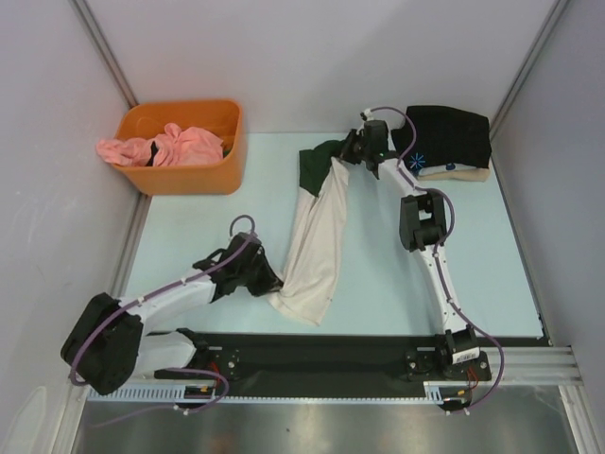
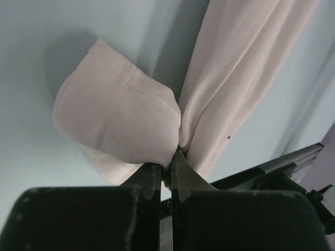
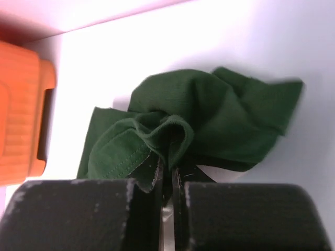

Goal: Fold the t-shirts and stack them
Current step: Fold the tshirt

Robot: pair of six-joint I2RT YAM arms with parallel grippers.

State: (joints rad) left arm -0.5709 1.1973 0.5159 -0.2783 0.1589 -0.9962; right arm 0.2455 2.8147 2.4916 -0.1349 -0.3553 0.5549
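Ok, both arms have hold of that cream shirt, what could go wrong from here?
The left end effector pinches only a small edge of the cream shirt, so it might slip out. The right end effector grips bunched green fabric, so a fold may land crooked. The right arm is close beside the folded black shirt and could nudge it.

You are looking at a pale blue-green worktop (image 1: 189, 246). Plain light walls stand at the back (image 1: 312, 57), left (image 1: 47, 142) and right (image 1: 567, 142). Grey metal bars (image 1: 104, 52) run up the back corners. A black strip (image 1: 321, 352) lies along the near edge, then a shiny metal sheet (image 1: 331, 430).
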